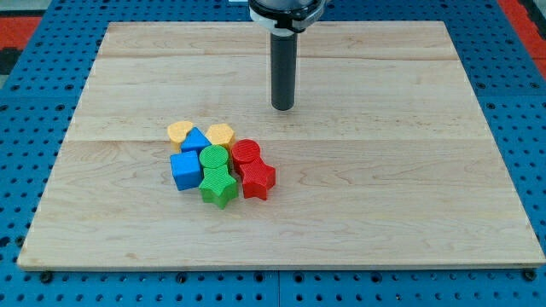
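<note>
1. Board: a pale wooden board is lying on a blue pegboard surface, filling most of the view.
2. Green star: this block is sitting nearest the view's bottom, at the lower edge of the cluster.
3. Red star: it is sitting just beside the green star, on the view's right, apparently touching it.
4. Blue cube: it is sitting at the cluster's left side, just left of the green blocks.
5. Green cylinder: it is standing directly above the green star, between the blue cube and the red blocks.
6. Red cylinder: it is standing just above the red star, beside the green cylinder.
7. Blue triangle: it is lying between the two yellow blocks, above the blue cube.
8. Yellow heart: it is lying at the cluster's upper left; the shape is only roughly readable.
9. Yellow hexagon: it is lying at the cluster's upper edge, and the red cylinder is closer to the rod.
10. My tip: the rod is ending on bare wood, up and to the right of the cluster, touching no block. There are no jaws here to be apart or together; it is a plain rod, hanging from its mount at the view's top.
</note>
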Controlling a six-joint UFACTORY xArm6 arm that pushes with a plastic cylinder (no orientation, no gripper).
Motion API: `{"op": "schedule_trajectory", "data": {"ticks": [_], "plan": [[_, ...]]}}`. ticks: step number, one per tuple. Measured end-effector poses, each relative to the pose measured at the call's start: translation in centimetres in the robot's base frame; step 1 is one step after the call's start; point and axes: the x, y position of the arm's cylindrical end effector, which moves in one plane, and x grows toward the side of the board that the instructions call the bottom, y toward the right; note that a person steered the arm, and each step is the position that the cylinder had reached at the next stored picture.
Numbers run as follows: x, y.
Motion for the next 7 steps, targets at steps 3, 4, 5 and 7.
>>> {"op": "schedule_trajectory", "data": {"ticks": [3, 4, 5, 7], "plan": [[5.3, 3.6], [12.6, 4.3], [14.7, 3.7], [15.7, 3.7]]}}
